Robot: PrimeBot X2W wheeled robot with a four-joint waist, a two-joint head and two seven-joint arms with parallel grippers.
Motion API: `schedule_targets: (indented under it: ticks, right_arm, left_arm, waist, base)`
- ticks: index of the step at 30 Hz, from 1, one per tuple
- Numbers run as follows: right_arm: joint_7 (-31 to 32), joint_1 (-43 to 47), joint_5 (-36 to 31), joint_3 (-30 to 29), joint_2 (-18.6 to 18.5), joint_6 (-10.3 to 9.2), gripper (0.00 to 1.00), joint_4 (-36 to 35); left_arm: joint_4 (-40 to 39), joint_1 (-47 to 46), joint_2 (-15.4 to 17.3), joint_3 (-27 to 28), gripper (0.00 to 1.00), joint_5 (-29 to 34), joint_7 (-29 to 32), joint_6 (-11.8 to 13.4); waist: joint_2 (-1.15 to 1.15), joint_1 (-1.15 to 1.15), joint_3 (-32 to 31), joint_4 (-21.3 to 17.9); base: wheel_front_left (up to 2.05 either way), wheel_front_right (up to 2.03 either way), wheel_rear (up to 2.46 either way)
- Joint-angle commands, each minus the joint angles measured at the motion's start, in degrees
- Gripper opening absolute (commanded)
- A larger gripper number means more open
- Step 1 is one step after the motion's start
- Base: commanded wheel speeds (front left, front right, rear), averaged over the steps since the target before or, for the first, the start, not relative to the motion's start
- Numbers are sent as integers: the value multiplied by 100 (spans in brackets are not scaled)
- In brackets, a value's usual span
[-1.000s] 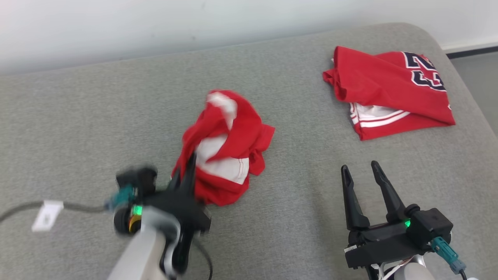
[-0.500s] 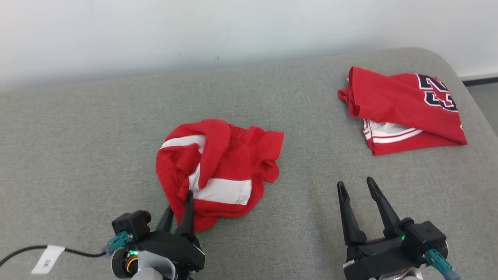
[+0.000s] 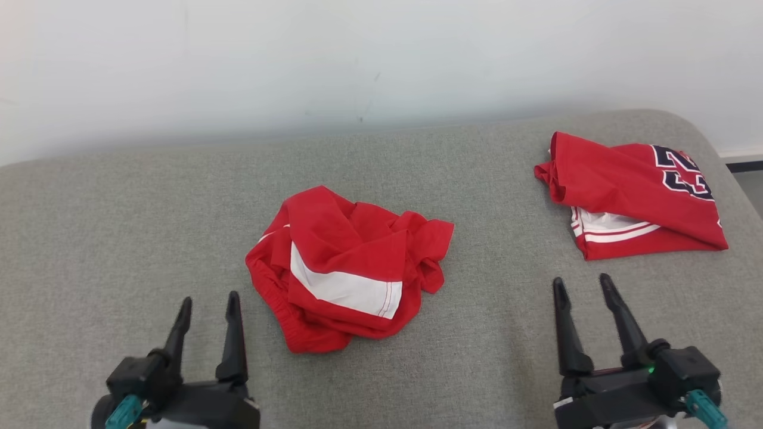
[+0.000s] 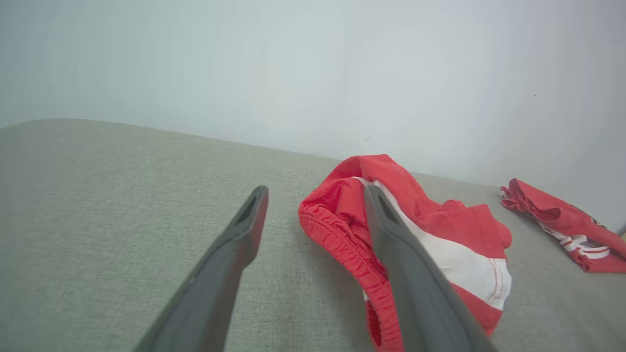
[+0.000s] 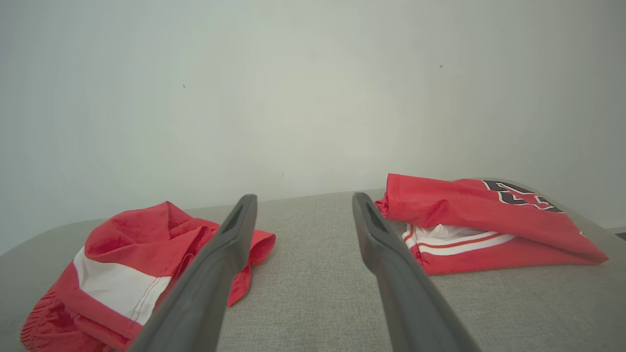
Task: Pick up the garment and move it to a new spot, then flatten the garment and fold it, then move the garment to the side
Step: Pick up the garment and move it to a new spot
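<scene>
Left fingers (image 3: 233, 339) and right fingers (image 3: 566, 333) gape wide, empty; crumpled red shorts (image 3: 351, 262) lie just right of the left pair; jersey (image 3: 626, 190) reads perhaps "23".

The crumpled garment (image 3: 349, 268) in the middle is showing bright red with a broad white panel stitched in red. The folded jersey (image 3: 629, 193) at the far right is showing red, with dark numerals outlined white and white-and-red striped trim. The surface (image 3: 119, 226) is showing flecked grey.

The left tool (image 4: 315, 191) gapes empty near the crumpled garment (image 4: 440, 222).
</scene>
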Motion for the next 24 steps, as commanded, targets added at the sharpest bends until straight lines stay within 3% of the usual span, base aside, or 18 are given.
schedule_targets:
  ticks: [1, 7, 12, 24]
  right_arm:
    - [1, 73, -42, -68, 0, -11, 100, -20]
    - [1, 256, -59, -401, -1, -11, 100, -63]
    - [1, 445, -6, -518, 2, -11, 100, 3]
    - [1, 670, -45, -146, -4, -11, 100, 231]
  left_arm:
    - [-149, 153, 35, 88, 100, 198, -16, 47]
    - [-842, 763, 54, 523, 100, 1057, -16, 114]
    - [-1214, 1174, 26, 792, 100, 1581, -17, -20]
    - [-1348, 1720, -304, 1308, 100, 1986, -17, -209]
  waist:
    - [0, 0, -35, 23]
    - [0, 0, -147, 68]
    - [0, 0, -219, 81]
    - [0, 0, -294, 157]
  base:
    - [0, 0, 0]
    - [0, 0, 0]
    - [0, 0, 0]
    - [0, 0, 0]
